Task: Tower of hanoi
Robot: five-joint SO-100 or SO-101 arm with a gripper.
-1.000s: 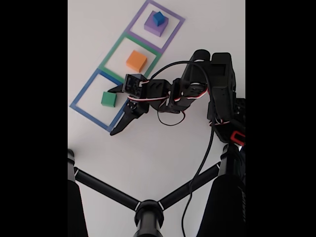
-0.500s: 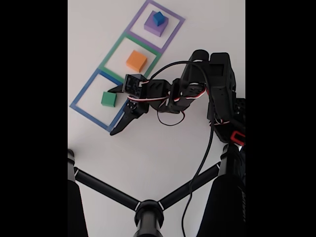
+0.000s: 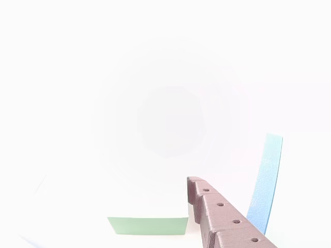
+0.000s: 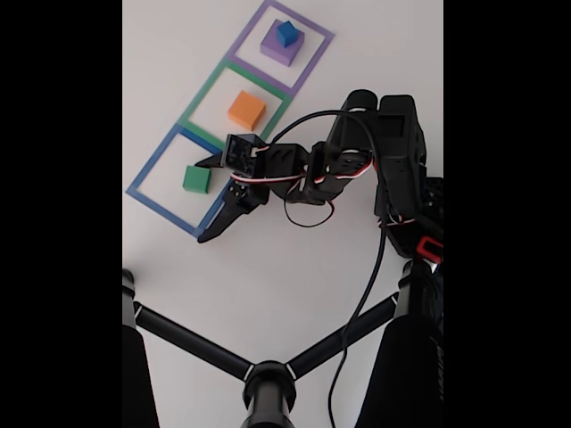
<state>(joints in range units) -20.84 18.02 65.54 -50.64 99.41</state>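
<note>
In the fixed view a green cube [image 4: 196, 179] sits inside the blue taped square [image 4: 147, 183]. An orange cube [image 4: 246, 111] lies in the green square, and a small blue cube [image 4: 286, 34] rests on a purple cube [image 4: 278, 51] in the purple square. My gripper [image 4: 201, 203] is open wide just right of the green cube, with one fingertip near the cube's upper right corner and the other finger [image 4: 219, 223] pointing down-left across the blue tape. The washed-out other view shows the green cube [image 3: 148, 225] low in the picture, one brown finger [image 3: 222, 219] and a blue tape strip [image 3: 266, 181].
A black tripod [image 4: 268, 379] spreads its legs across the bottom of the fixed view. The arm's body [image 4: 397, 152] and a hanging black cable [image 4: 361, 303] fill the right side. Bare white table lies between the gripper and the tripod.
</note>
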